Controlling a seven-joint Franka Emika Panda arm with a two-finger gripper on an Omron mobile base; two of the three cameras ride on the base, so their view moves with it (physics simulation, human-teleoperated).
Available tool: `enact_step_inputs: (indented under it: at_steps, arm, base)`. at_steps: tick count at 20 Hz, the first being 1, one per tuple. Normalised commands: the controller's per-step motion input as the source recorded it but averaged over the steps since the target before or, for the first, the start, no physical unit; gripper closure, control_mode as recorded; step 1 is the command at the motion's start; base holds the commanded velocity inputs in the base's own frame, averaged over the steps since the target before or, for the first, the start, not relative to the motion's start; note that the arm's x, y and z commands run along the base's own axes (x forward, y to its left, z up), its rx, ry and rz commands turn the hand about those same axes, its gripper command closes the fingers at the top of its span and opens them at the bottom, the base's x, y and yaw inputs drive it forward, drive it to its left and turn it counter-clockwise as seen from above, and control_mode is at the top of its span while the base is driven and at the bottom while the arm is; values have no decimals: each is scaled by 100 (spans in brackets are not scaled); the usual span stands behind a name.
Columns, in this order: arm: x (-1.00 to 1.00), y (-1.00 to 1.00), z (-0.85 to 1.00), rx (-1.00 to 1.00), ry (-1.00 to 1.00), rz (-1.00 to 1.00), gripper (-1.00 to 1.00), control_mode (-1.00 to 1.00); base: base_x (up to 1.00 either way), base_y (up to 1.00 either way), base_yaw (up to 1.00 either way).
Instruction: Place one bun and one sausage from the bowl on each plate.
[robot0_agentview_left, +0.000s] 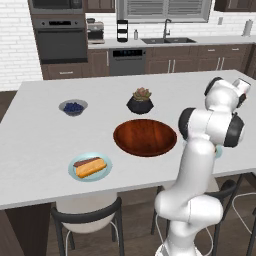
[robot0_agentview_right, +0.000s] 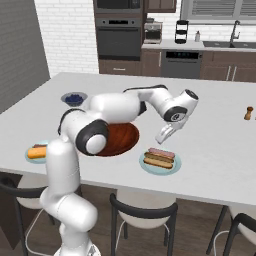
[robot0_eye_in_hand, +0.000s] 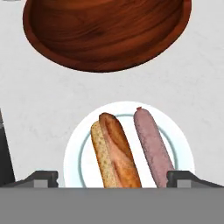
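The wooden bowl (robot0_agentview_left: 145, 137) stands empty in the middle of the island; the arm hides part of the bowl (robot0_agentview_right: 122, 140) in the right base view. To its left, a plate (robot0_agentview_left: 75, 175) carries a bun (robot0_agentview_left: 92, 168) and a sausage (robot0_agentview_left: 81, 162). My gripper (robot0_agentview_right: 165, 134) hangs open just above the other plate (robot0_agentview_right: 172, 170), tilted down at it. In the hand view that plate (robot0_eye_in_hand: 74, 153) holds a bun (robot0_eye_in_hand: 114, 151) and a sausage (robot0_eye_in_hand: 152, 146) side by side, below my gripper (robot0_eye_in_hand: 113, 179). The jaws stand wide apart and grip nothing.
A small grey bowl of blueberries (robot0_agentview_left: 73, 107) and a black succulent pot (robot0_agentview_left: 140, 101) stand behind the wooden bowl. A pepper shaker (robot0_agentview_right: 248, 113) stands at the far right. Stools are tucked under the island's near edge.
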Motion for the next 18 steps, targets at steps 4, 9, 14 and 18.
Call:
enact_step_inputs:
  at_steps: [4, 9, 14, 18]
  arm:
    - [-78, 16, 68, 0, -9, 0, -100, -100]
    - [-77, 49, 48, 0, -2, 0, -100, -100]
    - [-78, 56, 22, 0, 0, 0, -100, -100]
    - [-69, 59, 28, 0, 0, 0, -100, -100]
  base:
    - [0, 0, 0]
    - [0, 0, 0]
    - [0, 0, 0]
    - [0, 0, 0]
